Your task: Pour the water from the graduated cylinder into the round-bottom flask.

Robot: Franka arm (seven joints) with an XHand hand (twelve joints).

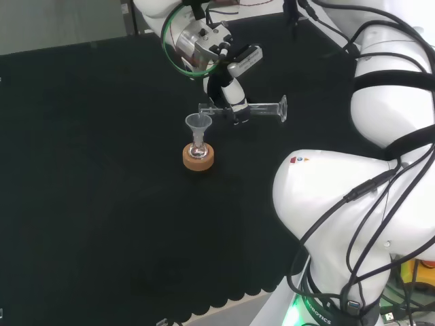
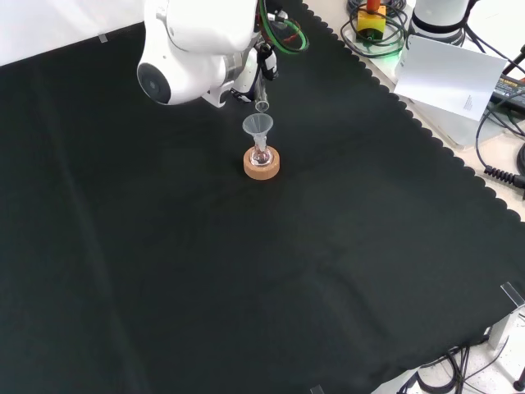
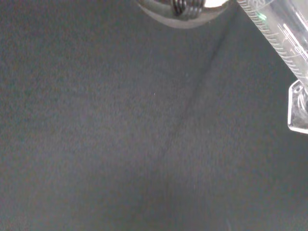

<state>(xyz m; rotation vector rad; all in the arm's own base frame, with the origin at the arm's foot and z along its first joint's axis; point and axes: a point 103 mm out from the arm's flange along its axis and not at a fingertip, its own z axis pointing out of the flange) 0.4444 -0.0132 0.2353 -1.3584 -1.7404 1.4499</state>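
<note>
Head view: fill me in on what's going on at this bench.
The robot's hand holds a clear graduated cylinder tipped about level, its mouth end close to a funnel and its foot pointing away to the right in the head view. The funnel sits in the neck of a small round-bottom flask, which rests on a cork ring on the black cloth. It looks like pouring is under way, but no stream of water can be made out.
</note>
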